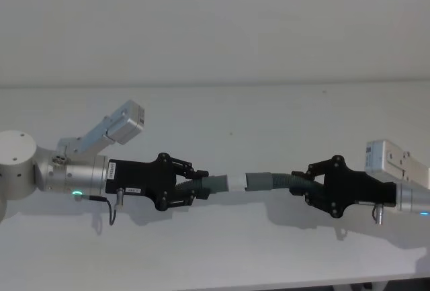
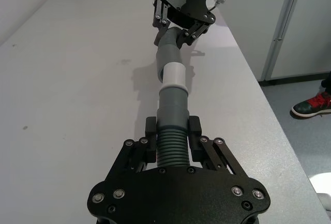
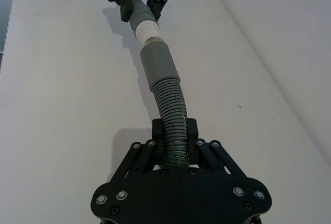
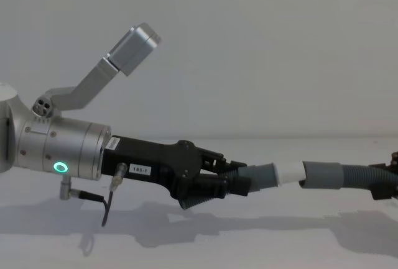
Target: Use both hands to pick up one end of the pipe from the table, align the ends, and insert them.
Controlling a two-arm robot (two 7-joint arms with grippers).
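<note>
Black L claw & R claw clamped on pipe halves, ends touching.

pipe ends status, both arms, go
Left gripper shut on white-tipped piece. Right gripper shut on wide-cuff piece. White tip at the cuff mouth, not seated. Both held above the table, nothing between.

A lab-like room: bare white table, plain pale wall, grey floor.
</note>
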